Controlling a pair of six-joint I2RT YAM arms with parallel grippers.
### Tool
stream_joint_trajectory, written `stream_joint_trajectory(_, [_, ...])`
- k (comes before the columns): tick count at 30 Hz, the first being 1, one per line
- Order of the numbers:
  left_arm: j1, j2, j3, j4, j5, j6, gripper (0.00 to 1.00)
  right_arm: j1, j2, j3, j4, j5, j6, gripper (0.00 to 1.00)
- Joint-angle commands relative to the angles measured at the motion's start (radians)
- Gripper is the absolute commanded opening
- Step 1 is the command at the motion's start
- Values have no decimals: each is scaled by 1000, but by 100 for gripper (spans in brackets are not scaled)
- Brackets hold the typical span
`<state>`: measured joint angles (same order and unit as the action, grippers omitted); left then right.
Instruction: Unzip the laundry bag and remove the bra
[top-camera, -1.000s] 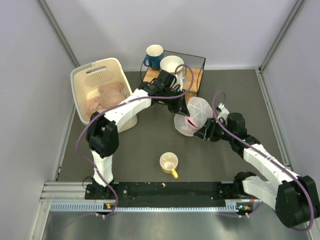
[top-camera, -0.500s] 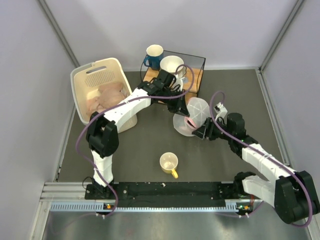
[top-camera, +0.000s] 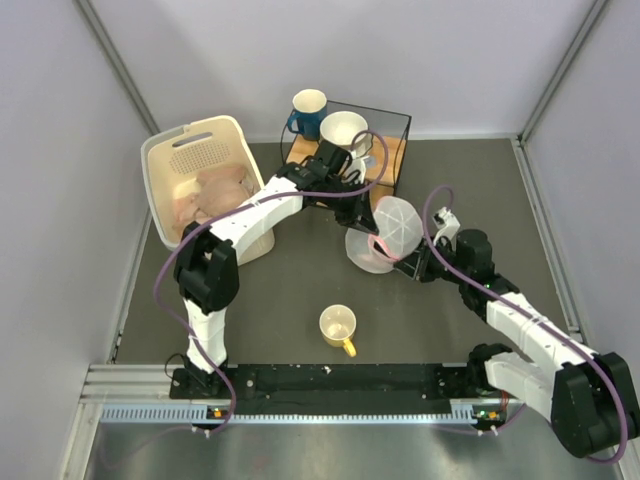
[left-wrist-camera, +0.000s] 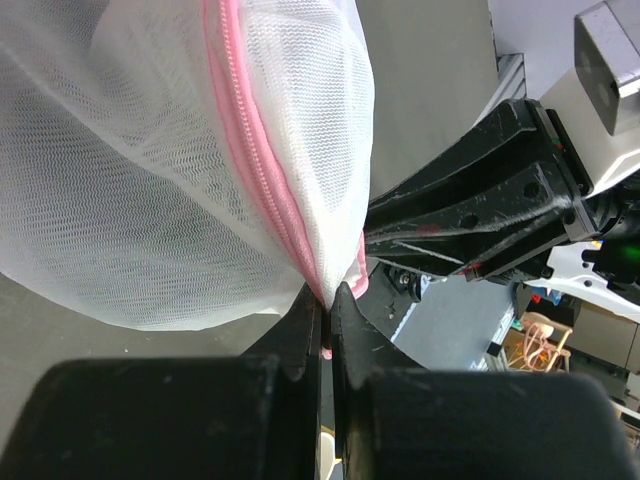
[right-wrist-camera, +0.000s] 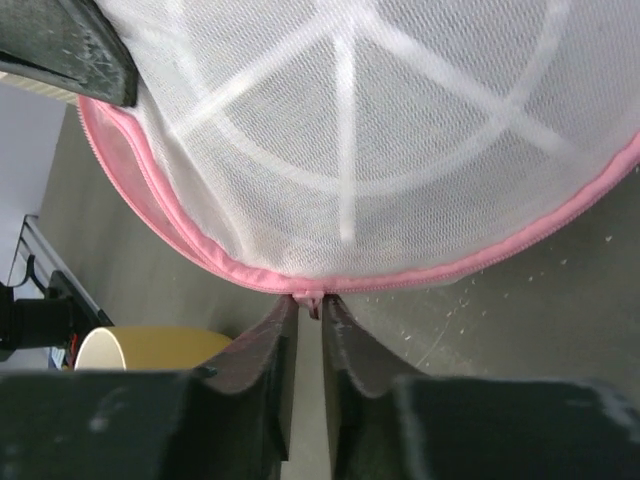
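Two sets of jaws are shown at the rim of one laundry bag (top-camera: 390, 228). Left gripper (left-wrist-camera: 325, 298): the jaws are seen fully closed, with the edge of the white mesh and its pink zip rim (left-wrist-camera: 252, 160) pinched between the tips. Right gripper (right-wrist-camera: 305, 310): the jaws are narrowed to a slit on either side of the small zip pull (right-wrist-camera: 313, 303); whether the pads press on the pull cannot be told. The two grippers are set close together, on opposite sides of the same stretch of rim. The bag is held tilted between them, its ribbed dome turned toward the right wrist camera. It is located near the middle of the dark table (top-camera: 290, 290), just in front of a black-framed box (top-camera: 392, 135) in which a white mug (top-camera: 343, 130) is kept. Pink is seen through the mesh, but the bra cannot be told apart from the rim. A yellow mug (top-camera: 338, 326) is placed nearer the arm bases, a blue mug (top-camera: 307, 108) in the back left corner of the box. A cream basket (top-camera: 165, 175) holding peach cloths (top-camera: 215, 190) is placed at the left.
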<state>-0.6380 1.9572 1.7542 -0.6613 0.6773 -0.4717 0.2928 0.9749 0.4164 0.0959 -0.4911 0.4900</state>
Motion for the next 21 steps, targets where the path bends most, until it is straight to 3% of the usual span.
stream_joint_trajectory(1, [4, -1, 39, 23, 21, 15, 0, -6, -24, -4, 4, 31, -18, 7])
stream_joint_trajectory(2, [4, -1, 37, 23, 21, 15, 0, -6, -24, -5, 1, 42, -19, 0])
stream_joint_trajectory(12, [35, -21, 13, 23, 37, 24, 0, -6, -82, 10, -254, 267, -36, 0])
stream_joint_trajectory(19, [-3, 74, 74, 43, 82, -16, 0, 5, -226, 45, -341, 172, 25, 0])
stream_joint_trajectory(21, [-17, 101, 112, 48, 103, -36, 15, 23, -251, 67, -389, 180, 48, 0])
